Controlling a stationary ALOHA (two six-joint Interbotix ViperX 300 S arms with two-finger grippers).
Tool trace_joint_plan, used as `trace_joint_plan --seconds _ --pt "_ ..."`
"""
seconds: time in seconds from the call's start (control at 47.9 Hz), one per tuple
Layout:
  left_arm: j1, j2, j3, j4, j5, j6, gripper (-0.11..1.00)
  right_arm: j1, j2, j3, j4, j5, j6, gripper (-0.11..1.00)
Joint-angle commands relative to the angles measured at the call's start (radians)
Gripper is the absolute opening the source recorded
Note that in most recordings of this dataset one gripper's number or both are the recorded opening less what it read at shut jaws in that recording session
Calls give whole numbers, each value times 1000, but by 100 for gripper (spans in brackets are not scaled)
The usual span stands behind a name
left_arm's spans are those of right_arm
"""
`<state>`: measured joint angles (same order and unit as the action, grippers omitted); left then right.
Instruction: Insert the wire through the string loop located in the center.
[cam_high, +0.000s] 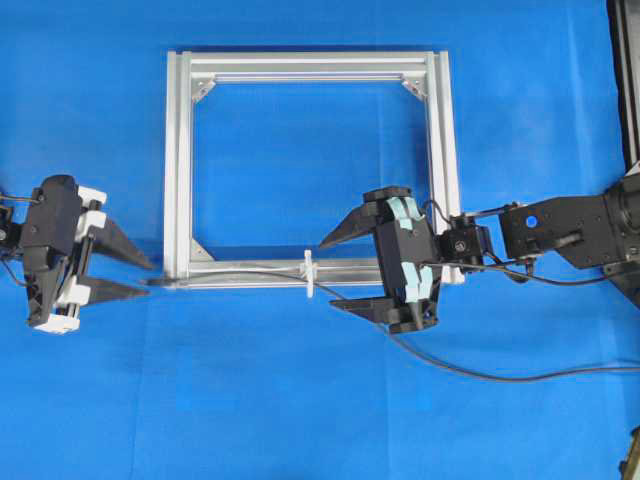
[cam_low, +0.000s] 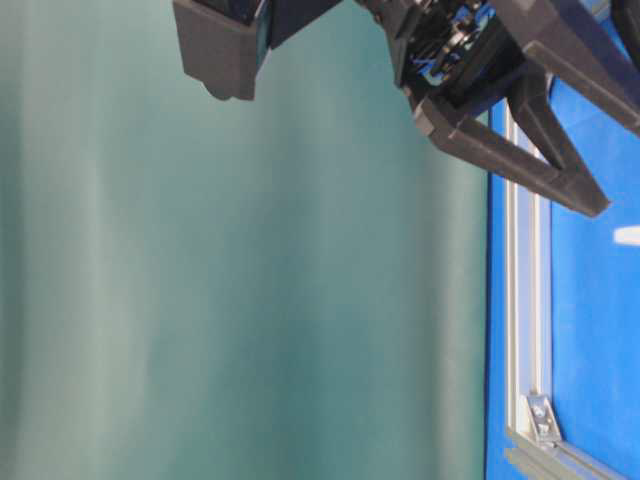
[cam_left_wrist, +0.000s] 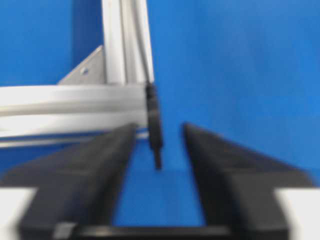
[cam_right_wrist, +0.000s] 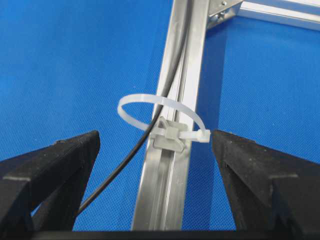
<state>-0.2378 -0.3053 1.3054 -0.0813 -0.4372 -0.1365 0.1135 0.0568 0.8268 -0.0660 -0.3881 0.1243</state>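
A blue cloth covers the worktop (cam_high: 300, 420), and a square aluminium frame (cam_high: 177, 160) lies on it toward the far edge. The wire (cam_high: 250, 271) lies along the frame's near rail, already passing through the loop (cam_high: 311, 272), a white tie standing upright about midway along that rail. Its long axis follows the rail; the plug tip (cam_left_wrist: 154, 125) points past the frame's near-left corner, straight into the gap of the left pincer (cam_high: 128, 274), while the tail curves off toward the worktop's near-right corner. Both pincers are spread and hold nothing: the left one brackets the tip without touching it, and the right pincer (cam_high: 338, 273) straddles the rail just right of the loop, with rail, wire and loop all between its fingers in the wrist view. The risk, as I judge it, is that the unheld wire slides back out of the loop if the right pincer brushes it or drags the trailing slack. The left pincer could also close off-centre and knock the thin tip sideways off the rail instead of catching it. A nudge to the light loop could tilt it and pinch the wire.
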Motion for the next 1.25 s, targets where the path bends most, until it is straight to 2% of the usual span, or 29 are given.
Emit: trace_joint_plan --seconds 0.0,0.084,0.146,0.251,0.522,0.878,1.233 --pt "-3 -9 -8 3 3 2 57 2 -28 -15 0 -3 0 87" --pt "8 -9 -8 3 20 3 79 2 -28 -15 0 -3 2 87" --pt "17 -11 -8 3 32 3 89 2 -28 -15 0 -3 2 87" --pt "26 -11 -11 3 40 3 85 2 -28 -18 0 -3 2 87" --pt "26 -37 -37 3 58 5 87 2 -58 -29 0 32 2 87" --pt "64 -143 -71 5 169 9 87 2 -167 -34 2 126 3 87" --pt "66 -152 -72 5 172 9 87 2 -187 -28 0 133 3 87"
